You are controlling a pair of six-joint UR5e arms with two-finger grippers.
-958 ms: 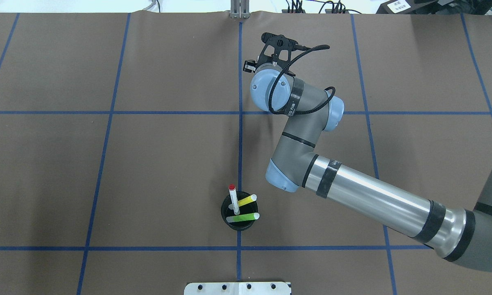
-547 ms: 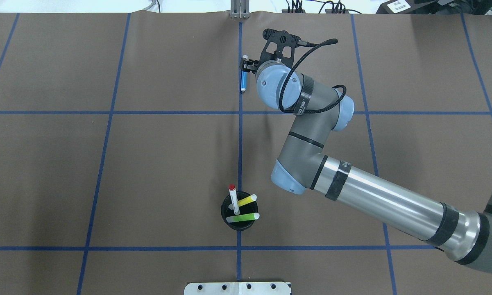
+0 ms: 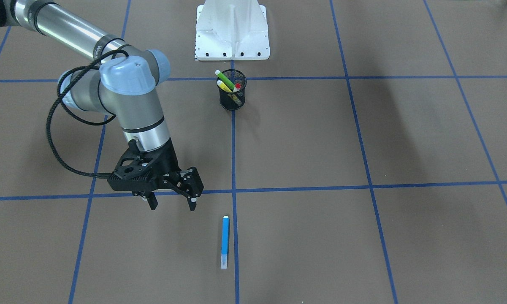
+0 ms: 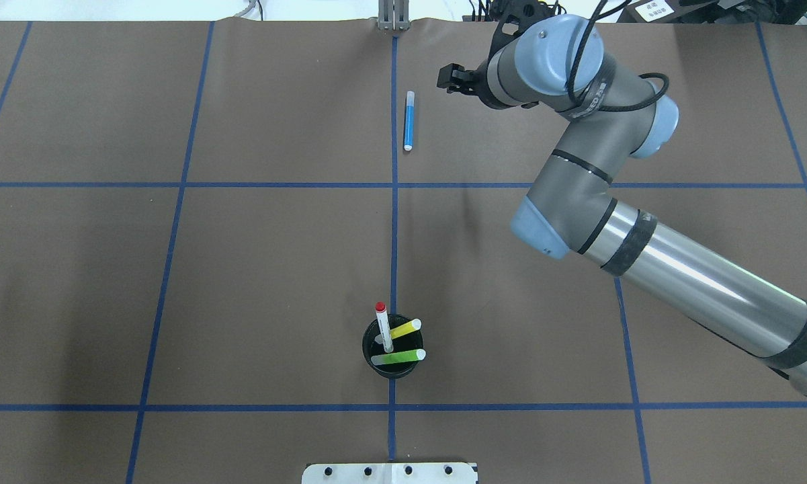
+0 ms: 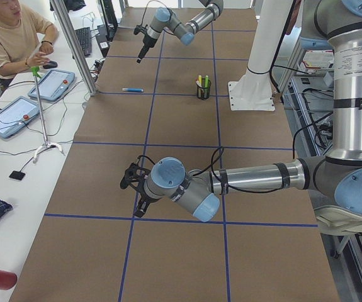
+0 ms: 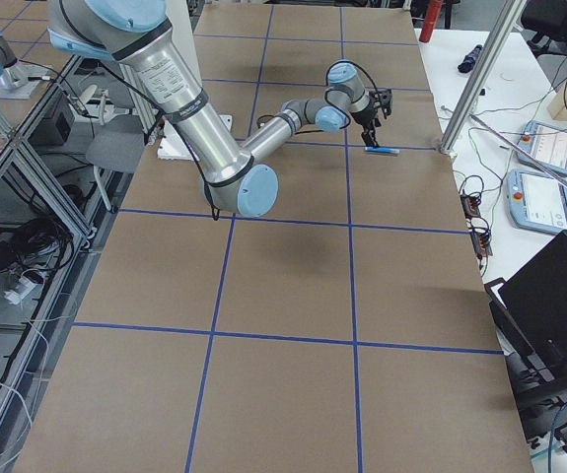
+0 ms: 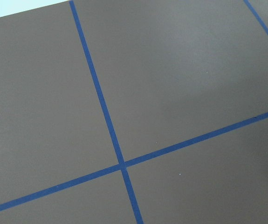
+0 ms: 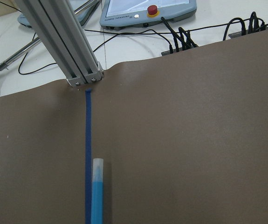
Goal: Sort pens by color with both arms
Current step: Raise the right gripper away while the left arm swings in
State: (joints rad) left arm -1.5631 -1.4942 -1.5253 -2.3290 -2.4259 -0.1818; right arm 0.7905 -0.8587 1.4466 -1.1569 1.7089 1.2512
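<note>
Overhead exterior: blue pen (image 4: 408, 121) now off right gripper (image 3: 172, 206)

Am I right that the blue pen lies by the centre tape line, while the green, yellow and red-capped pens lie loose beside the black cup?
Not quite: the front-facing view shows the green pen, yellow pen and red-capped pen standing inside the black cup, not beside it. The blue pen does lie by the tape line.
</note>
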